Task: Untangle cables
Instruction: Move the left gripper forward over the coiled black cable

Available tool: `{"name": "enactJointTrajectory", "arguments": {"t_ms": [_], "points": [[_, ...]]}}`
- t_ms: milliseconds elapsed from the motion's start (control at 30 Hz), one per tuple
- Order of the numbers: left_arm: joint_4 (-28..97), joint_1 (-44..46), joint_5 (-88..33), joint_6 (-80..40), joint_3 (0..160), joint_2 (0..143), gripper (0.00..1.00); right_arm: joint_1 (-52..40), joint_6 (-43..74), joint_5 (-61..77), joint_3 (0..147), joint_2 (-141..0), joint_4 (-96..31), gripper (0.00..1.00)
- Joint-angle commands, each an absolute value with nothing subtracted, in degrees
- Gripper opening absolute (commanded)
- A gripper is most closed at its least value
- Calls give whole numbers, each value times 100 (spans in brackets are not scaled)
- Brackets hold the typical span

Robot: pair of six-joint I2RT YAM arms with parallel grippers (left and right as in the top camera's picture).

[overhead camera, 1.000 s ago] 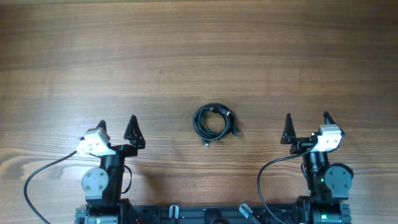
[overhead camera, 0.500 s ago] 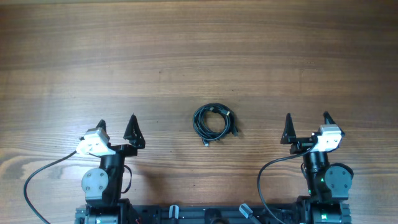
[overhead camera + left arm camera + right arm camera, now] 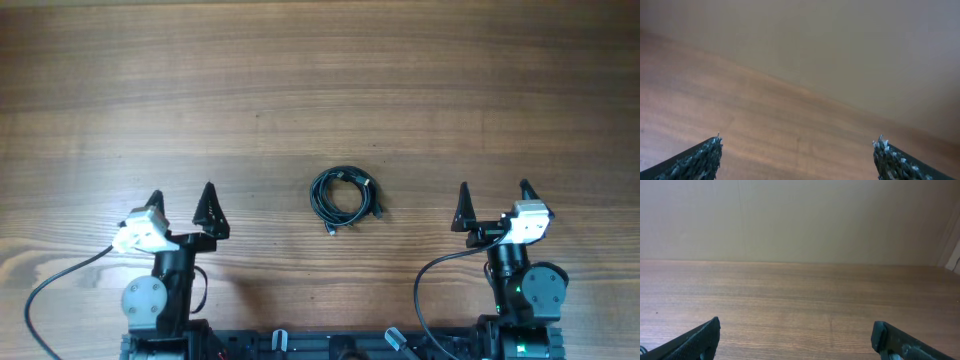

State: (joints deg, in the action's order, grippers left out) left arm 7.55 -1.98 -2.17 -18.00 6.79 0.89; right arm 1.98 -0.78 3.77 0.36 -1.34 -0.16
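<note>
The cables (image 3: pixel 345 196) lie as one small round coil on the wooden surface (image 3: pixel 320 80), about in the middle between your two arms and a little ahead of their tips. The loops are wound over each other, and a few short ends with small plugs stick out at the near side and the right side of the coil. Nothing touches it, and it lies in the same place as a second ago.

The only change is at your left arm. The left fingers (image 3: pixel 209 212) have shifted a little to the left, and the arm below has turned with them, so they are now slightly farther from the coil than before. They stand wide apart and hold nothing. In the left wrist view you see only the two dark tips at the bottom corners, with bare wood and a plain wall (image 3: pixel 840 40) between them. The coil is not in that view.

The right fingers (image 3: pixel 463 212) have not moved. They are also wide apart and empty, and well apart from the coil on its right side. The right wrist view also shows only wood and wall, apart from a bit of the coil at the lower left edge.

For the task, I judge that the untangling is not yet begun. The left arm has started to move, but this first motion does not bring it toward the coil. You probably need to bring one pair of fingers down on the coil to hold it, and the other to a free plug end.
</note>
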Motion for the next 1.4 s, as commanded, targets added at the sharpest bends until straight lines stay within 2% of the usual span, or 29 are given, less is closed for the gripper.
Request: {"name": "enactJointTrajectory", "arguments": {"t_ms": [0, 300, 667, 733, 900, 1000, 1200, 1367], "points": [[1066, -172, -187, -1850, 1188, 113, 100, 207, -143, 298, 30, -167, 3, 100], [1514, -172, -768, -1994, 2209, 939, 100, 207, -143, 301, 30, -167, 3, 100], [4456, -169, -1415, -1975, 5583, 3896, 100, 207, -143, 301, 30, -167, 5, 100], [4897, -169, -1817, -1977, 6106, 4346, 100, 207, -143, 298, 30, -167, 3, 100], [4825, -169, -3780, -2016, 6313, 4759, 100, 207, -145, 301, 30, -167, 5, 100], [4748, -169, -4093, -1984, 6313, 4797, 100, 207, -145, 298, 30, -167, 5, 100], [5065, 130, -3778, -2147, 6600, 5078, 100, 207, -145, 298, 30, -167, 3, 100], [6694, 1431, -1883, -1892, 8130, 6508, 99, 207, -143, 301, 30, -167, 3, 100]]}}
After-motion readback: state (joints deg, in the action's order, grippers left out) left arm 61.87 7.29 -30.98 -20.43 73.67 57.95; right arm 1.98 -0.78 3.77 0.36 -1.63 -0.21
